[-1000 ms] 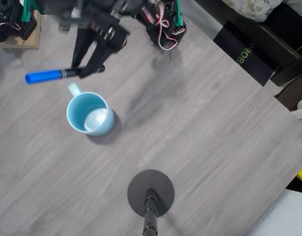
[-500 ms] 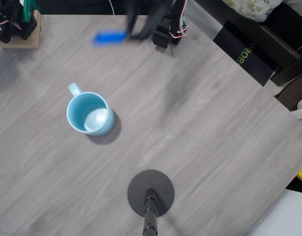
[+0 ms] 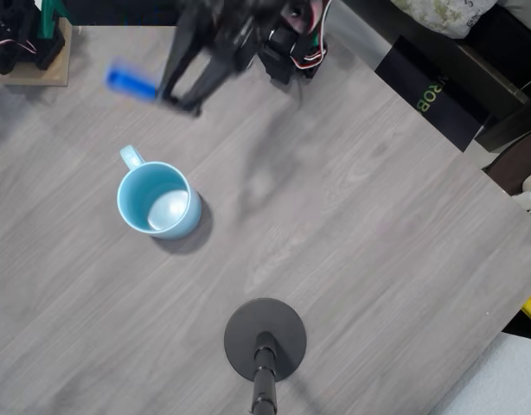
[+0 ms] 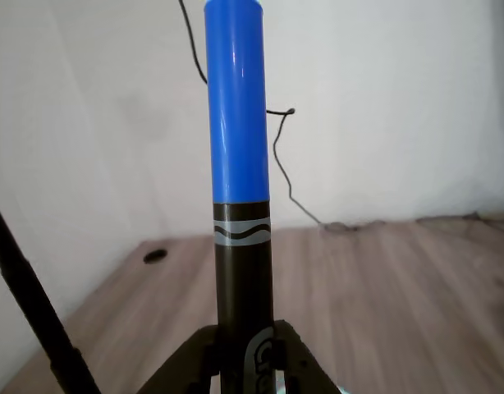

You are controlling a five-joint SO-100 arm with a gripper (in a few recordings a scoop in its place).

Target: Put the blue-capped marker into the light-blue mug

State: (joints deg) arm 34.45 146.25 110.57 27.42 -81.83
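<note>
The blue-capped marker hangs in the air above the table's far left part, blurred by motion, its blue cap pointing left. My gripper is shut on its black barrel. In the wrist view the blue-capped marker stands straight up between the fingers, cap uppermost, with a grey wavy band below the cap. The light-blue mug stands upright on the table, nearer the camera's bottom edge than the marker and slightly right of its cap, handle toward the upper left. The mug holds nothing.
A round black stand base with a pole sits at the near edge of the grey wood table. The arm's base is at the far edge. A wooden block with another mount is at the far left corner.
The gripper swung with the marker from beside the mug's handle up to the far edge, and has now come back left toward the mug. The mug stayed put.
</note>
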